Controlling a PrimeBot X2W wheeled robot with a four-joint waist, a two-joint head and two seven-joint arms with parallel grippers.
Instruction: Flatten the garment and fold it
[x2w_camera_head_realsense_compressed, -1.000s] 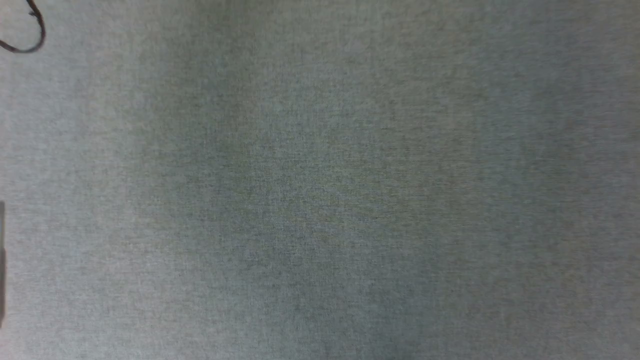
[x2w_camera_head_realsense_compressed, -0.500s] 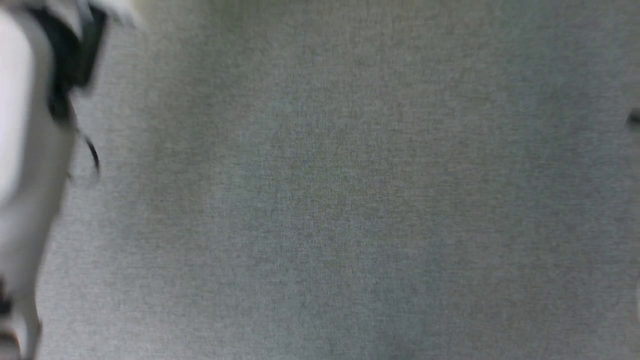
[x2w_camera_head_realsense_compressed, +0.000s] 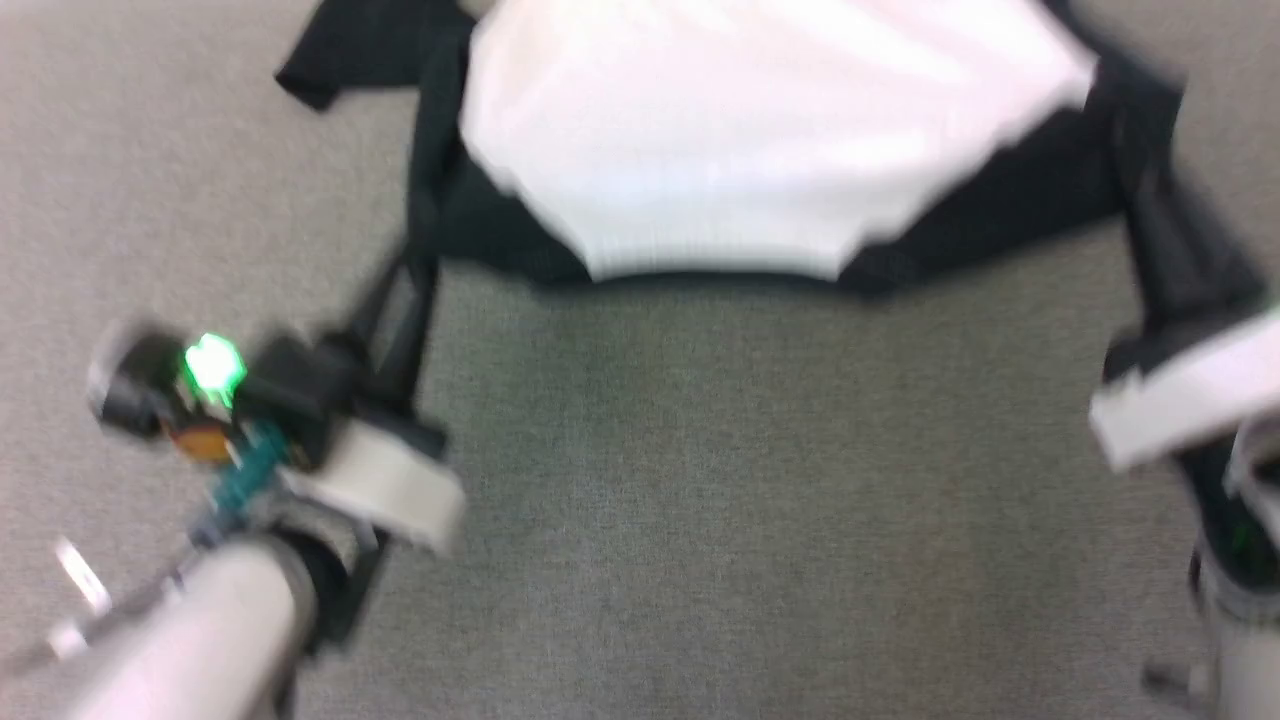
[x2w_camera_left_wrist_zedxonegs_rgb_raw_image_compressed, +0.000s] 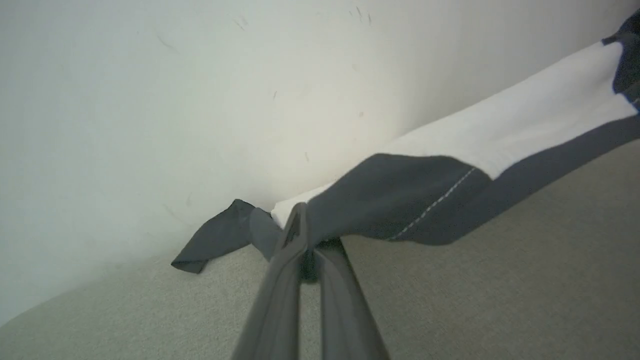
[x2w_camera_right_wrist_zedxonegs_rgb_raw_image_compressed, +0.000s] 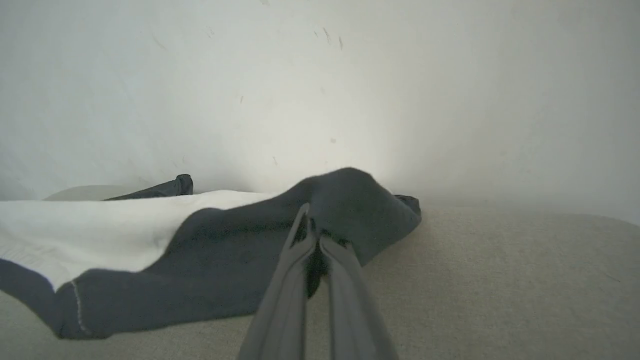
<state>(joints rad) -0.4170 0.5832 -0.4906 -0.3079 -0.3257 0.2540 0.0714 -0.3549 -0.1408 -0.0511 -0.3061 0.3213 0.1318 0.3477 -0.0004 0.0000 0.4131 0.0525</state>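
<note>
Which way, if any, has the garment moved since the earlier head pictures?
Cannot tell. The garment was outside the earlier head views; the plain grey surface offers no fixed mark, and the camera itself has shifted.

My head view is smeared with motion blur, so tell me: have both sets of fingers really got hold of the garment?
Observer: The left has. In the left wrist view the left gripper has its fingers shut on a black fold of the garment.
Operator: And the right one?
Observer: The right wrist view shows the right gripper closed on a bunched black part of the cloth.
Operator: What lies behind the shirt?
Observer: A pale wall rises right behind it, where the grey surface ends.
</note>
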